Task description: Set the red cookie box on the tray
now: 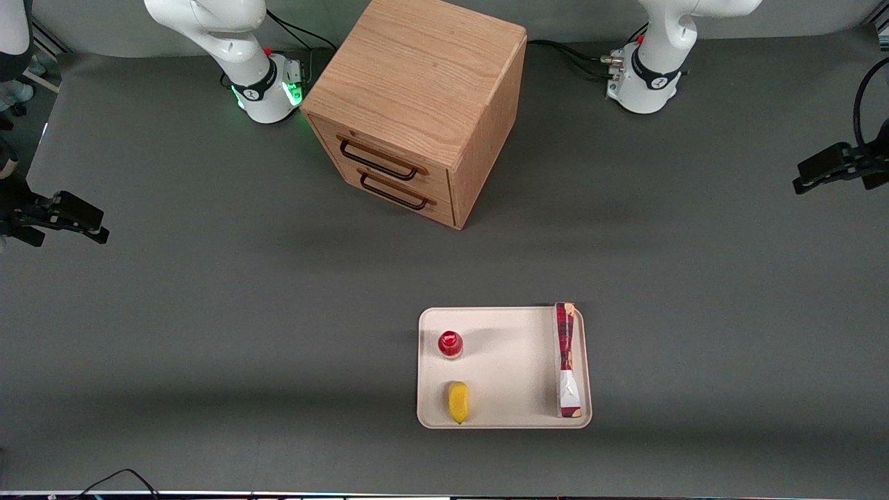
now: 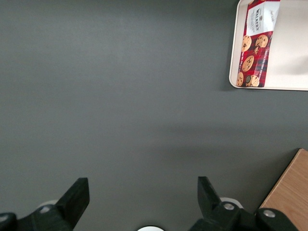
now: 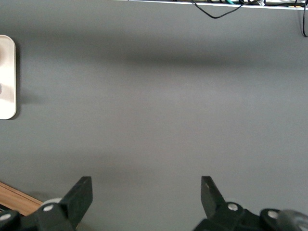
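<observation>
The red cookie box lies flat in the cream-white tray, along the tray's rim toward the working arm's end of the table. In the left wrist view the box shows its printed cookies and white patch, inside the tray. My left gripper hangs above bare table, well away from the tray, at the working arm's end and farther from the front camera. In its wrist view the gripper is open and empty, with only grey table between its fingers.
A small red-capped bottle and a yellow item also sit in the tray, toward the parked arm's end. A wooden two-drawer cabinet stands farther from the front camera; its corner shows in the left wrist view.
</observation>
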